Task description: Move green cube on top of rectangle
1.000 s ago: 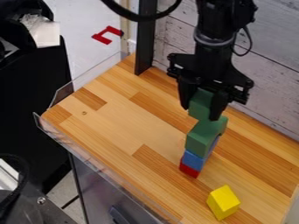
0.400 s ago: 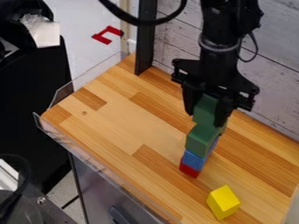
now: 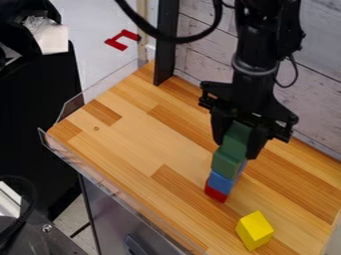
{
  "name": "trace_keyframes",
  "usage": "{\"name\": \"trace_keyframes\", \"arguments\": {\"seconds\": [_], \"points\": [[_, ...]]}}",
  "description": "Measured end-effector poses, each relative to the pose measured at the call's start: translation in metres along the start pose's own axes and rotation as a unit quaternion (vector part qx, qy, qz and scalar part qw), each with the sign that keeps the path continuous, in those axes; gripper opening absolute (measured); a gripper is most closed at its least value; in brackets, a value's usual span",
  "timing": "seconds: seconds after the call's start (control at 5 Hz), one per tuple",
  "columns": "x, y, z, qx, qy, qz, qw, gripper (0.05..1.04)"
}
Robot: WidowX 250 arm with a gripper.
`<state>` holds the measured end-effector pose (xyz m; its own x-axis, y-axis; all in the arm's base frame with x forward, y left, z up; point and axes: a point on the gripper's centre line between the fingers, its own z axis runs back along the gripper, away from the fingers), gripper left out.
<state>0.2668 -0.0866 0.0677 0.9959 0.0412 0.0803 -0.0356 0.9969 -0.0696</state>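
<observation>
The gripper (image 3: 234,149), part-way open, grips the green cube (image 3: 236,135) over the green block (image 3: 225,163) (blue (image 3: 220,182) and red (image 3: 215,193) sit beneath), between the worktop's (image 3: 133,144) wall-side and front edges. The yellow block (image 3: 254,230) stands apart.

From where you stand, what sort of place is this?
Probably a workshop or lab: a wooden worktop with clear plastic edging, a black mechanical arm over it, and coloured blocks stacked and loose.
</observation>
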Motion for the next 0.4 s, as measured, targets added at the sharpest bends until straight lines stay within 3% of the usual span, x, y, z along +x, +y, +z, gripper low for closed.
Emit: {"name": "trace_keyframes", "arguments": {"seconds": [0.2,0.4], "points": [[0.0015,-0.001,-0.0007,0.0,0.002,0.002,1.0,0.643],[-0.0006,0.0013,-0.0071,0.007,0.012,0.009,0.9999,0.934]]}}
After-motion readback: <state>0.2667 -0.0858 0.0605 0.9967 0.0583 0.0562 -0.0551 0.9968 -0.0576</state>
